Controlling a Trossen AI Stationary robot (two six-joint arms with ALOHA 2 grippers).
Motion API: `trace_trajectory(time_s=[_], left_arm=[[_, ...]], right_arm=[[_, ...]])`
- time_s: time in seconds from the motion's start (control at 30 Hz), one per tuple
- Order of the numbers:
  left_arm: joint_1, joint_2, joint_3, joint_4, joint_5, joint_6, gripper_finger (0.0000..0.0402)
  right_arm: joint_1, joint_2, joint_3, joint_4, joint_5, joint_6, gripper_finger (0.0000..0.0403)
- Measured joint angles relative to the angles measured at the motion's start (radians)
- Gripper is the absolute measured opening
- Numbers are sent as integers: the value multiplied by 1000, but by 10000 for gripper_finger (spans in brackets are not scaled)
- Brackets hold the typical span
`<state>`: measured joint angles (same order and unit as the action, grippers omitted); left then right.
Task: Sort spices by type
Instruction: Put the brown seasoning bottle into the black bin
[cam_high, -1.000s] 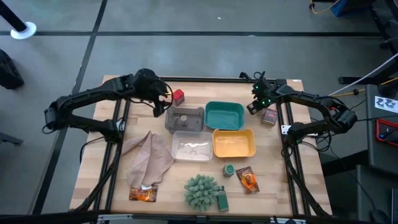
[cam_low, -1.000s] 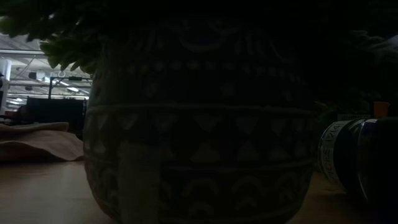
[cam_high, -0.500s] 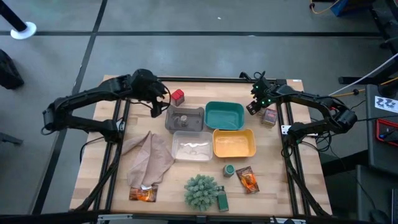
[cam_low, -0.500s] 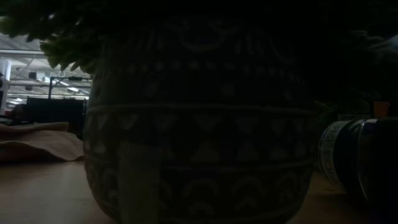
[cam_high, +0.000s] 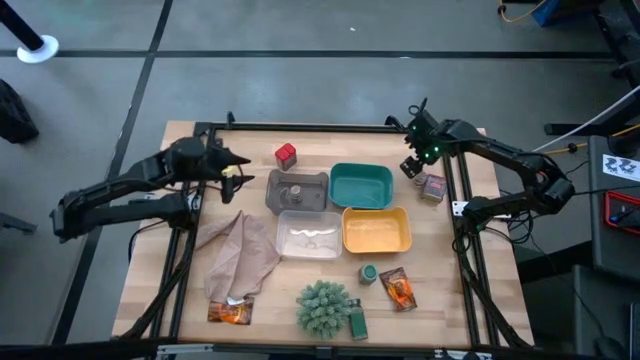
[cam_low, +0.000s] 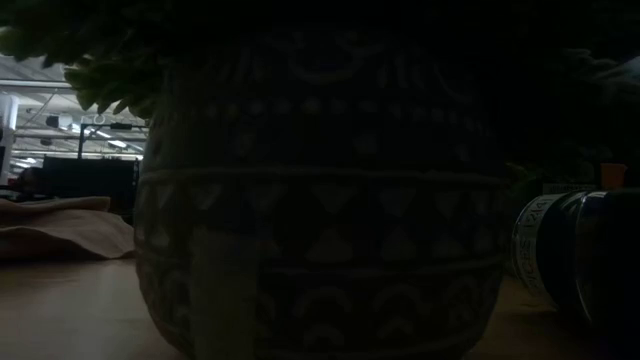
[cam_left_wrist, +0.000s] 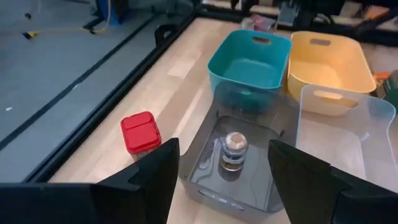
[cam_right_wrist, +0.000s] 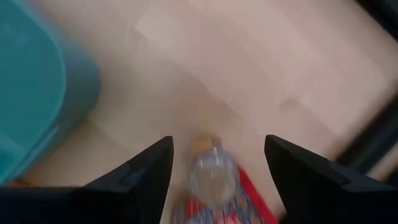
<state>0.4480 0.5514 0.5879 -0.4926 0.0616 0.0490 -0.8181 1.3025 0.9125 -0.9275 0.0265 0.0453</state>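
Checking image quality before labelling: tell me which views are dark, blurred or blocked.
Low view: nearly black, the patterned pot fills it. Right wrist view: motion-blurred, the small jar and teal tray smeared. High view: evenly lit. Left wrist view: clear on the red tub.

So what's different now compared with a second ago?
The left gripper has pulled back from beside the red tub toward the table's left edge, jaws open and empty. The right gripper shifted only slightly, open above the small jar at the right edge. The grey tray with its jar and the rest stayed put.
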Motion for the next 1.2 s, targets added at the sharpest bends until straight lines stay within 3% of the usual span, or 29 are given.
trace_trajectory(time_s=[0.17,0.33,1.03,1.2], left_arm=[[0,-110,-107,67,0,-42,230],[0,-161,-169,90,0,-42,230],[0,-173,-313,214,-2,-75,230],[0,-173,-313,217,-2,-75,230]], right_arm=[[0,0,9,-118,4,4,255],[0,0,-40,-113,-8,5,255],[0,0,-186,75,-20,6,254],[0,5,-200,119,-19,14,227]])
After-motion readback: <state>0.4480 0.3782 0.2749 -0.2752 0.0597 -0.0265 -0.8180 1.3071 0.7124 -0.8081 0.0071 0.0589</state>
